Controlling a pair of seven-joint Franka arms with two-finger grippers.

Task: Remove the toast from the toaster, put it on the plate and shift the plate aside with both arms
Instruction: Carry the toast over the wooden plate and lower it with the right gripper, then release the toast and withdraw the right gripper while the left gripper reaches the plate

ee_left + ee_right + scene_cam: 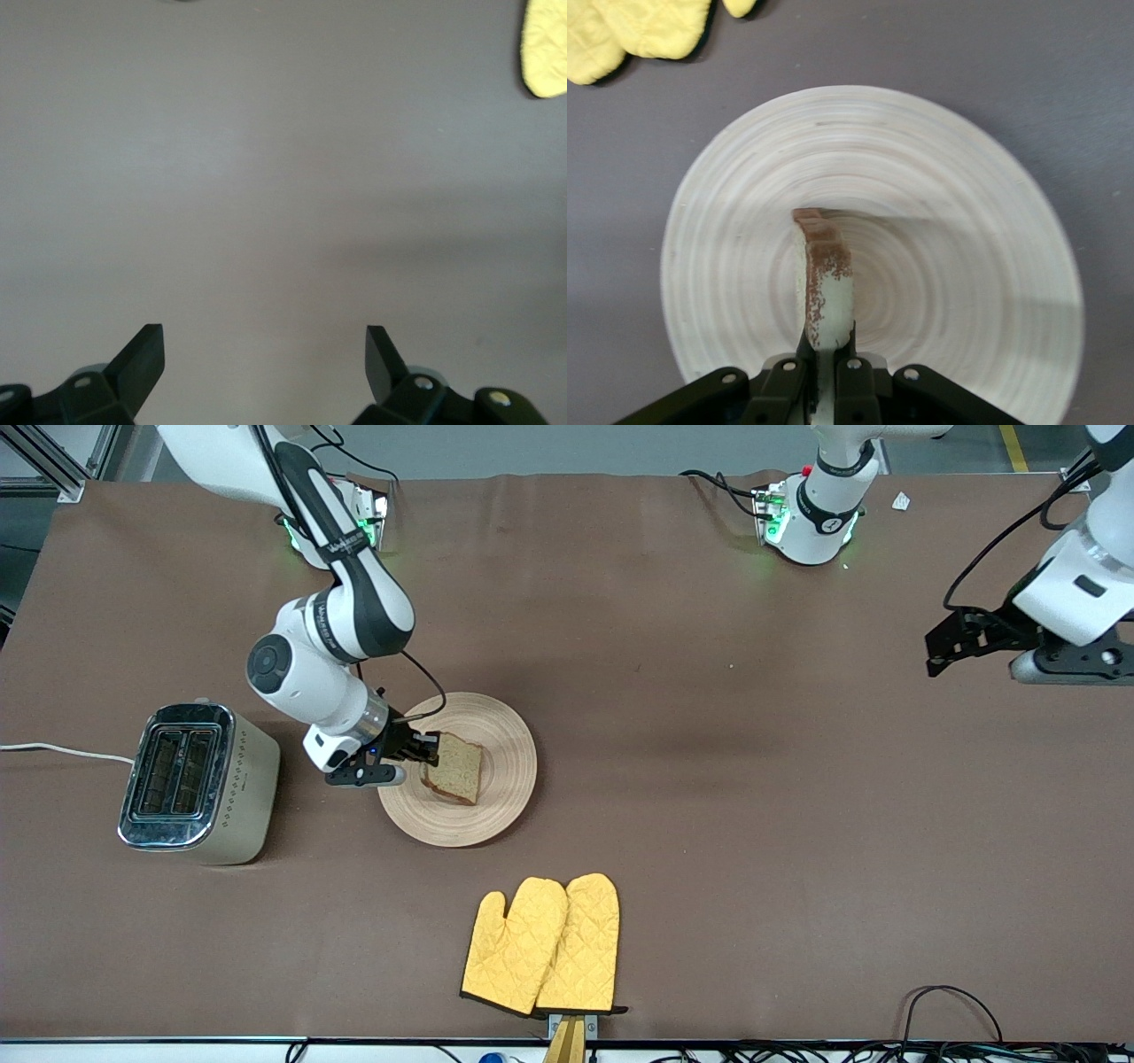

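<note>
The round pale wooden plate [500, 766] lies on the brown table next to the toaster. My right gripper [429, 748] is shut on the toast [454, 769], a speckled brown slice held on edge over the middle of the plate. In the right wrist view the toast [824, 274] stands edge-on between the fingers [787, 376], with the plate [939, 221] beneath it. I cannot tell whether the toast touches the plate. My left gripper [941, 645] is open and empty over bare table at the left arm's end. Its fingertips [146, 350] are wide apart over brown cloth.
A silver two-slot toaster [195, 779] stands toward the right arm's end, with a white cord. A pair of yellow quilted oven mitts [545, 948] lies nearer the front camera than the plate; they also show in the right wrist view [638, 27] and one in the left wrist view [545, 49].
</note>
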